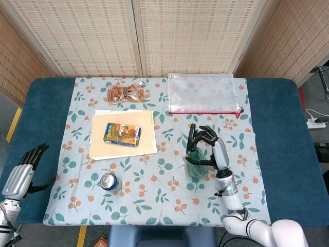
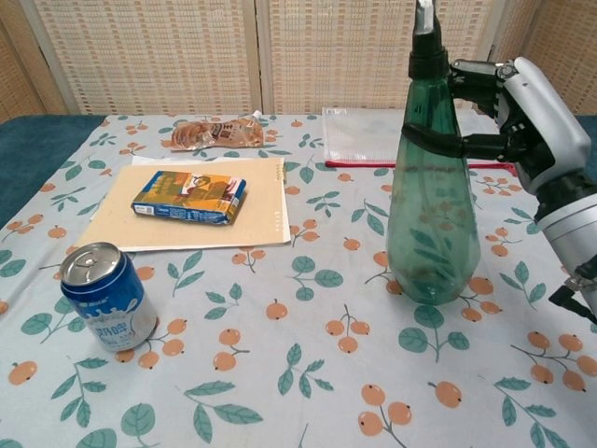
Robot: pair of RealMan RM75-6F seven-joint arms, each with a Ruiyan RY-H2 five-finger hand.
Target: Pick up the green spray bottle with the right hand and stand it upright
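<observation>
Right robot hand [image 2: 519, 119] clasping translucent green plastic spray bottle [image 2: 433, 215], upright just above worktop [image 2: 308, 373] at four o'clock; could topple if snagged on release.

Open cloth around the upright spray bottle [image 2: 432, 210]

Bare tablecloth [image 2: 308, 373] lies near and left of the bottle; a can [image 2: 102, 296] stands at the near left, a box [image 2: 190, 197] on a folder [image 2: 242, 222] farther left, a zip pouch [image 1: 203, 93] far behind.
</observation>
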